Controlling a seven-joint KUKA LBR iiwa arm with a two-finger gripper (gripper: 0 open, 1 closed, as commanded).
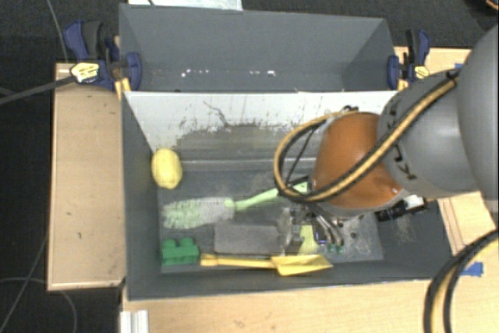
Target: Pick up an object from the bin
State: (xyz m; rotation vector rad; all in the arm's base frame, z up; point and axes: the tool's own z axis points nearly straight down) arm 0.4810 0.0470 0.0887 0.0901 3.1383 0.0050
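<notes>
Lower right of the bin [234,160], the gripper [298,238] sits low between green brush [210,209] and yellow spatula [273,263]; grip state cannot be told; nothing yet lifted.

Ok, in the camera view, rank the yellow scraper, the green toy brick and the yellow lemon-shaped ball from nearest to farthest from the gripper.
1. The yellow scraper, lying along the front wall, its blade end just in front of the gripper.
2. The green toy brick, in the front left corner.
3. The yellow lemon-shaped ball, at the left side, farther back.
</notes>
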